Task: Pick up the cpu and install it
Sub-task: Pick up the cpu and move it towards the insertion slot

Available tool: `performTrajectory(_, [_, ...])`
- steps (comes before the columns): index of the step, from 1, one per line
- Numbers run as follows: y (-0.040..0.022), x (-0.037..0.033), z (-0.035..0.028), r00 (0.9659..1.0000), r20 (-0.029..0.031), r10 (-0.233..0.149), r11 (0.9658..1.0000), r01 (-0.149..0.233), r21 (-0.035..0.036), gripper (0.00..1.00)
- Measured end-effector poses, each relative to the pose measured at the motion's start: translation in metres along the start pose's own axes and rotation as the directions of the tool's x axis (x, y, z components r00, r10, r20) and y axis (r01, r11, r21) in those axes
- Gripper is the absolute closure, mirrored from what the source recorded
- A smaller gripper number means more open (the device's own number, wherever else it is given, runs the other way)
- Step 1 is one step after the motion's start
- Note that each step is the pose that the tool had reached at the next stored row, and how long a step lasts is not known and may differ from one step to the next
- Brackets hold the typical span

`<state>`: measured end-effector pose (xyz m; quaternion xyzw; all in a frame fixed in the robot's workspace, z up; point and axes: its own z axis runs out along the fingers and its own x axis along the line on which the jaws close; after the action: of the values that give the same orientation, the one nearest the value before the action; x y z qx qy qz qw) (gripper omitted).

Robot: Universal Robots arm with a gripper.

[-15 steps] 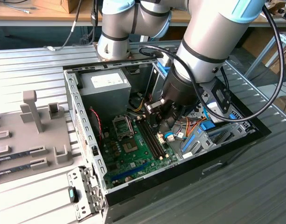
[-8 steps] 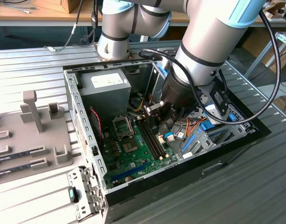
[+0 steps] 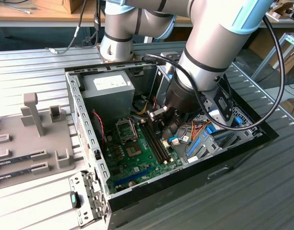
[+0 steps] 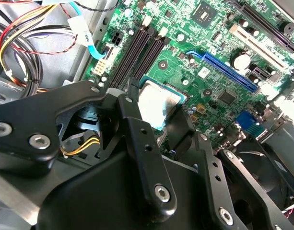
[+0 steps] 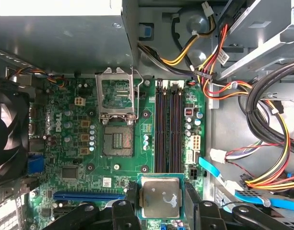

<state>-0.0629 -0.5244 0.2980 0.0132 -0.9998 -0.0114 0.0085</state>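
- Now the pincer (image 5: 161, 205) is closed on the cpu (image 5: 159, 194), a finger on each of two opposite edges, silvery top facing the first wrist view.
- The cpu is over the green motherboard (image 5: 147, 163), just beyond the memory slots (image 5: 168, 129), well apart from the open socket (image 5: 118, 141).

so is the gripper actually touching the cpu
Touching. In the first wrist view the cpu sits between the black fingers of the gripper, both its side edges against them with no gap.
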Motion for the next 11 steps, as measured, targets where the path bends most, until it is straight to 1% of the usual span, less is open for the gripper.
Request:
performTrajectory(4, [0.0, 0.0, 0.0017, 1.0, 0.0, 0.0, 1.0, 0.0, 0.0, 0.53])
performTrajectory(5, [-0.0001, -0.0001, 0.0039, 1.0, 0.0, 0.0, 1.0, 0.0, 0.0, 0.53])
performTrajectory(8, [0.0001, -0.0001, 0.0054, 1.0, 0.0, 0.0, 1.0, 0.0, 0.0, 0.53])
performTrajectory(11, [0.0034, -0.0002, 0.0064, 1.0, 0.0, 0.0, 1.0, 0.0, 0.0, 0.53])
